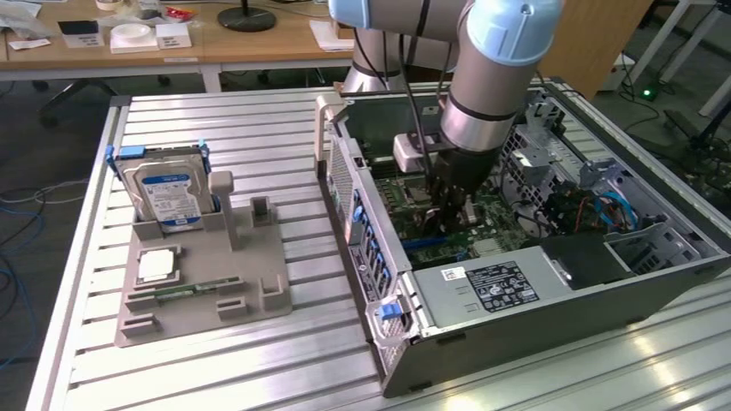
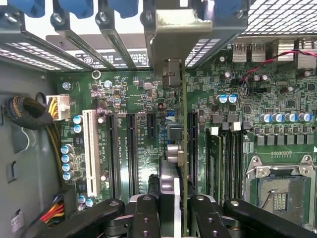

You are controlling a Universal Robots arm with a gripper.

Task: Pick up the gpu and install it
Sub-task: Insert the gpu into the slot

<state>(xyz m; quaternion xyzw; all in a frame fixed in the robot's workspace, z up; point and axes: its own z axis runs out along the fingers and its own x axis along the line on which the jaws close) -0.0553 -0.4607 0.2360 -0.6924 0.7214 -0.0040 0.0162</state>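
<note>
the gpu [image 2: 182, 148] stands on edge, seen edge-on as a thin green board over the motherboard slots. its silver bracket sits against the case's rear slot openings.

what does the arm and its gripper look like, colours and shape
The arm is a thick round tube in silver-grey metal with a black ring and pale blue caps at its joints. A cream-white rectangular block sits at the wrist. The gripper is black; the wrist view shows its black, rounded linkage fingers with small round pivot bolts. A thin dark cable runs down beside the arm.
</note>
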